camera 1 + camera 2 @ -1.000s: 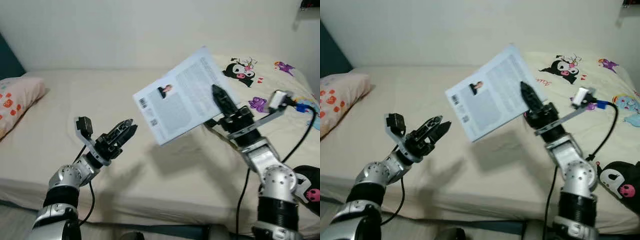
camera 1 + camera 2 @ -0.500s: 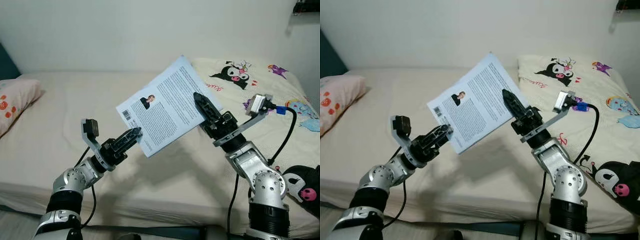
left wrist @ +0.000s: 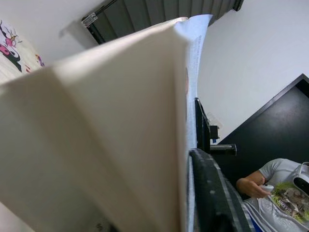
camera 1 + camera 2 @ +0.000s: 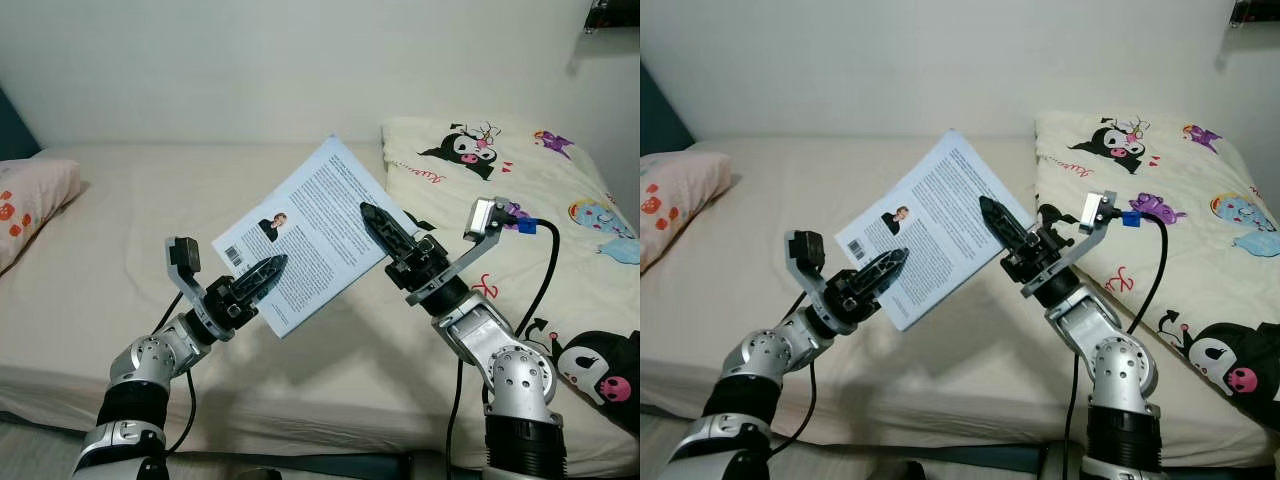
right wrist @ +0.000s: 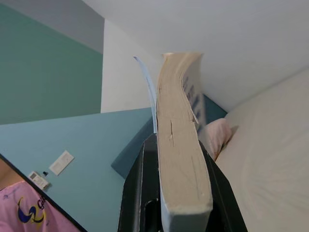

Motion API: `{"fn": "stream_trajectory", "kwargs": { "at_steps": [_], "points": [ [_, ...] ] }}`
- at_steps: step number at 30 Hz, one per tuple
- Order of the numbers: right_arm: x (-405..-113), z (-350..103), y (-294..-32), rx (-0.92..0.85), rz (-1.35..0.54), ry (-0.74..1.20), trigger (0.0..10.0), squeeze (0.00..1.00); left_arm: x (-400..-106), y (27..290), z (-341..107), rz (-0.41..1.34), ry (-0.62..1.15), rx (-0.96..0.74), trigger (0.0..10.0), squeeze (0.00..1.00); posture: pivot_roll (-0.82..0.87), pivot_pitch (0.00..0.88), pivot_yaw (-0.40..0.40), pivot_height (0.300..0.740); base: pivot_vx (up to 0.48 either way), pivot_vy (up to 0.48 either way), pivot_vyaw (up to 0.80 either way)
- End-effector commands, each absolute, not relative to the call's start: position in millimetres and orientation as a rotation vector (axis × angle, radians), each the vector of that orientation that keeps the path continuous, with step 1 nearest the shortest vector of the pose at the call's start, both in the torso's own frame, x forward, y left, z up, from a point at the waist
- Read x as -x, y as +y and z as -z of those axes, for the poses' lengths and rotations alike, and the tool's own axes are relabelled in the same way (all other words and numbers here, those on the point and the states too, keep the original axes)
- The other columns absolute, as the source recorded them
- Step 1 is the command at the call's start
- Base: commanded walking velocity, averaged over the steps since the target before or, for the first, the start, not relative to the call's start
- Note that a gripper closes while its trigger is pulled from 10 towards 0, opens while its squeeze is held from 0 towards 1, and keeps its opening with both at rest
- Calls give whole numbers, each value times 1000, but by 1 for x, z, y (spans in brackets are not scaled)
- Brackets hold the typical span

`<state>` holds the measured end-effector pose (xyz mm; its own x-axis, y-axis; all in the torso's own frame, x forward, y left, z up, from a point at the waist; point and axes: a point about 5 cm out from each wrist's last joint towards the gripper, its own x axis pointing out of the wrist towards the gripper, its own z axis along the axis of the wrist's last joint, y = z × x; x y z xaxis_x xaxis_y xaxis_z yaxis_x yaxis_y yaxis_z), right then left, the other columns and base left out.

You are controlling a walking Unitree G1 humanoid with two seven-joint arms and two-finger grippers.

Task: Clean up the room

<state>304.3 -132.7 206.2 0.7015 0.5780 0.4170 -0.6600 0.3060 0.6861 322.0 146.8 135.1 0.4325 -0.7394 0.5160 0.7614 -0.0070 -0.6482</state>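
A paperback book (image 4: 310, 225), back cover with text and a small portrait facing me, hangs tilted in the air above the bed. My right gripper (image 4: 368, 214) is shut on its right edge; in the right wrist view the page block (image 5: 181, 135) sits clamped between the two black fingers (image 5: 140, 188). My left gripper (image 4: 272, 267) has the book's lower left corner between its fingers. In the left wrist view the book (image 3: 106, 125) lies close against one finger (image 3: 210, 193).
The bed (image 4: 150, 200) with a beige sheet stretches below both arms. A pink patterned pillow (image 4: 30, 200) lies at its left end. A cream blanket with cartoon prints (image 4: 500, 160) covers the right side. A seated person (image 3: 277, 191) shows in the left wrist view.
The right gripper carried the book left and lower. The left gripper moved level, reached the book's lower corner and closed on it. The camera also shifted slightly.
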Motion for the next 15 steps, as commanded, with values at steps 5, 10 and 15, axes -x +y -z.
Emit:
{"fn": "stream_trajectory", "kwargs": {
  "at_steps": [5, 10, 15],
  "points": [
    [-310, -209, -138, -920, -730, -117, 4784, 0, -319, 149, -133, 1184, -21, 1033, 0, 0, -33, 0, 69, 591, 0, 0, 0],
    [-315, -201, -162, -828, -613, -123, 10000, 1000, -318, 156, -138, 1217, -34, 983, 0, 0, -41, 0, 67, 591, 0, 0, 0],
    [-297, -210, -187, -738, -688, -144, 10000, 1000, -319, 168, -157, 1284, -44, 814, 0, 0, -41, 0, 67, 591, 0, 0, 0]
  ]
}}
